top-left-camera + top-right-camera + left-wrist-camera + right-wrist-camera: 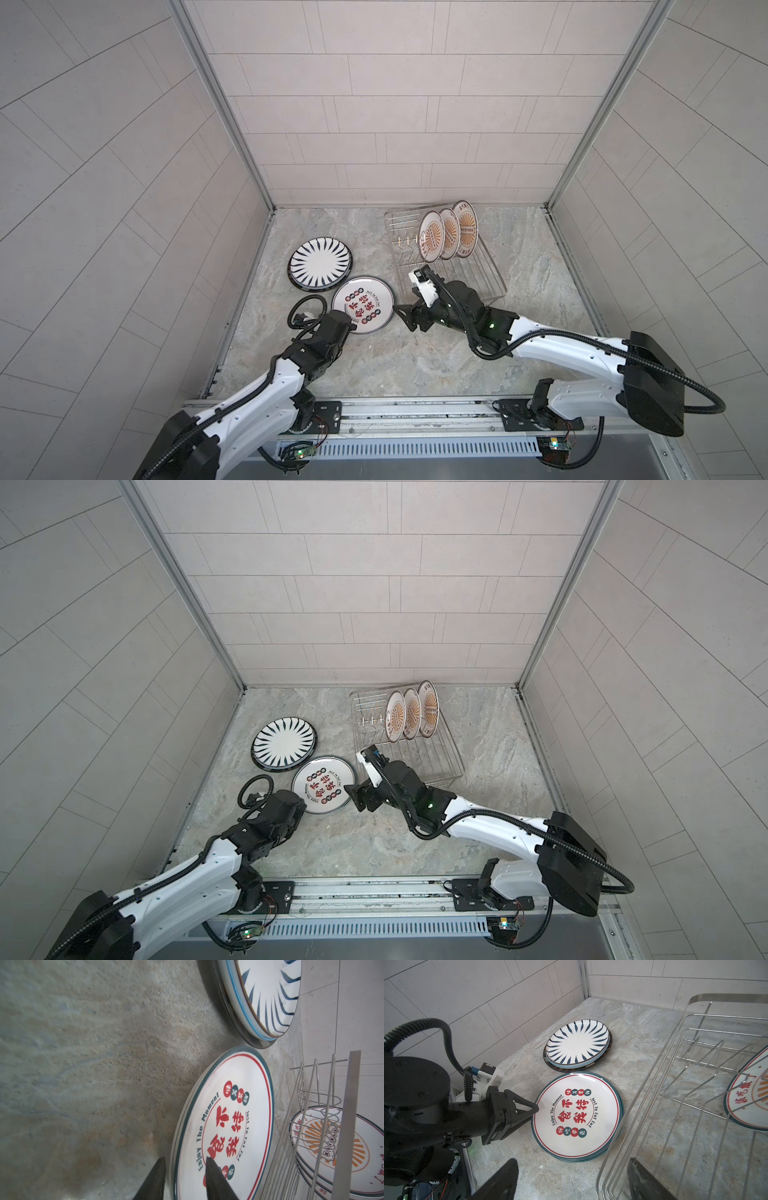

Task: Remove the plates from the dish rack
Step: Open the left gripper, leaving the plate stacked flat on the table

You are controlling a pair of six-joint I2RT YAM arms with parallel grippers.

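Three sunburst plates (449, 235) stand on edge, leaning, in the dish rack (490, 286).

I'm working in a mock kitchen booth, not a real home: tiled walls (374, 104) are sitting in bare metal framing (216, 104), a marble-look counter (374, 365) is carrying a dish rack (478, 270), and my arms are bolted to a rail (415, 409).

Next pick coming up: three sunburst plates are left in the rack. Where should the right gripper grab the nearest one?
Take the nearest sunburst plate by its top rim, coming down from above. It stands on edge between the dish rack prongs, so only that rim is free. The right gripper is open.
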